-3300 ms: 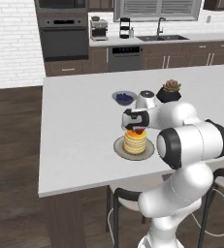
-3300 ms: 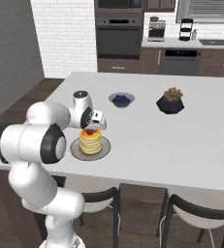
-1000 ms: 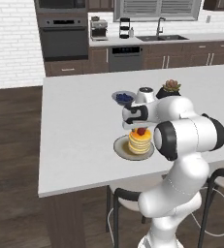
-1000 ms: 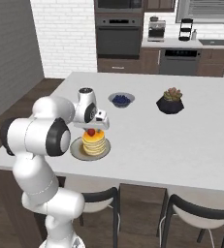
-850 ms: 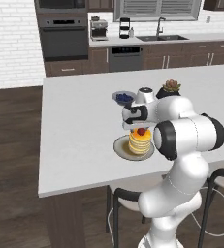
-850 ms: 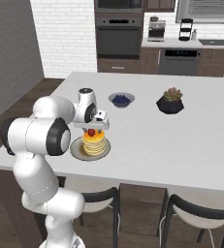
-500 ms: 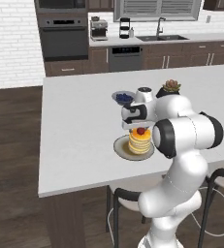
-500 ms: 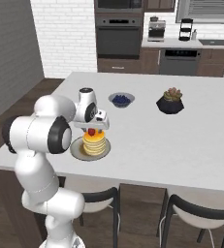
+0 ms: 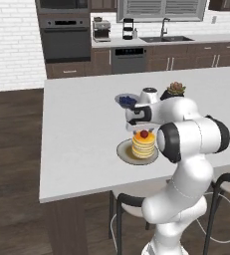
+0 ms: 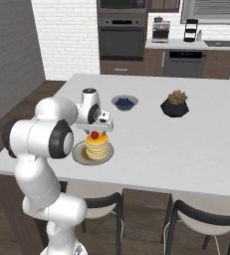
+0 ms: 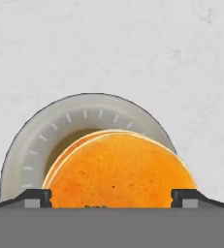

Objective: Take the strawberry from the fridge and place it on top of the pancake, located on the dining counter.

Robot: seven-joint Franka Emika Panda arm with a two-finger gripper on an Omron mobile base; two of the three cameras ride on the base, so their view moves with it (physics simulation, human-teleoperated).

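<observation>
One berry down, job all but done

One strawberry (image 9: pixel 144 133) sits on top of the pancake (image 9: pixel 143 145) stack, and we read that as the placing step finished. The stack rests on a round grey plate (image 9: pixel 124 151) near the front edge of the white table (image 9: pixel 81 129). The gripper (image 9: pixel 144 125) hangs just above the berry. In the hand view its two dark fingertips (image 11: pixel 37 196) stand far apart at either side of the stack, so we note the jaws as spread wide and holding nothing. Whether they clear the berry entirely we cannot tell from the base views, since the hand crowds it.

What is left, in our judgement: lift the arm straight up and away without nudging the berry. It is small and round on a flat top, so a brush from a fingertip could roll it off.

Surface: the table top is pale, smooth, faintly mottled, with dark wooden sides. Behind the plate stand a bowl of blueberries (image 10: pixel 123 103) and, well apart to the right, a small plant in a dark pot (image 10: pixel 174 105). Black-framed stools (image 10: pixel 202 224) tuck under the near edge.

Room: dark wood floor, white brick wall, a built-in oven (image 9: pixel 65 41), a coffee maker (image 9: pixel 101 29), and a sink (image 9: pixel 165 38) along the back worktop.
</observation>
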